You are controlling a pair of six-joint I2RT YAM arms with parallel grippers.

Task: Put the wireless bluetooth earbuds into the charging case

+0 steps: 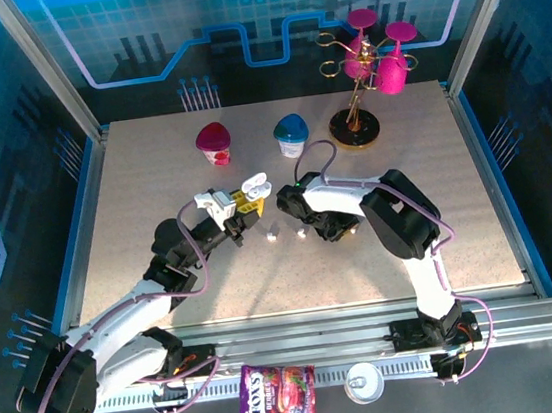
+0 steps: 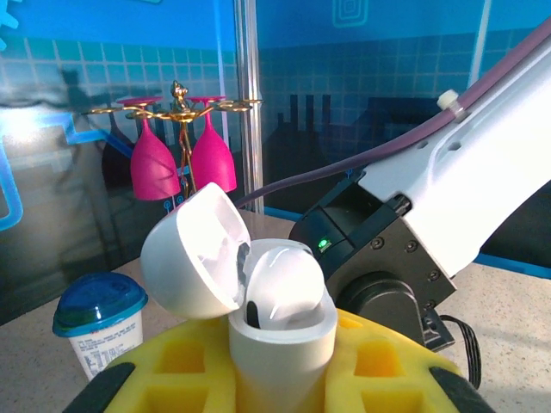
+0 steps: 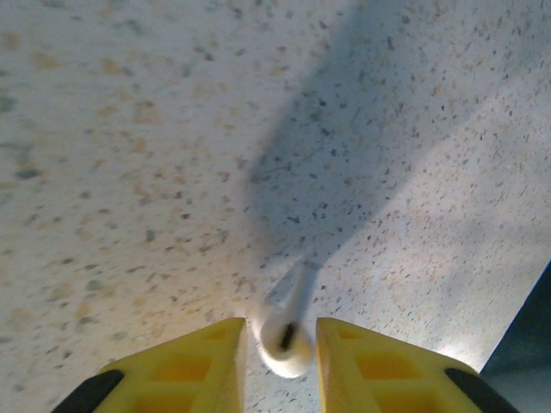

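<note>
left tool (image 2: 280, 389) grips open charging case (image 2: 284, 348) | right tool (image 3: 280, 327) straddles earbud (image 3: 284, 346), slim gaps

left gripper (image 1: 239, 207): clamped on the open white charging case (image 1: 254, 183)
right gripper (image 1: 311, 229): low over the table (image 1: 143, 193)
earbuds (image 1: 273, 235): two on the table, one just beside the right gripper
</note>
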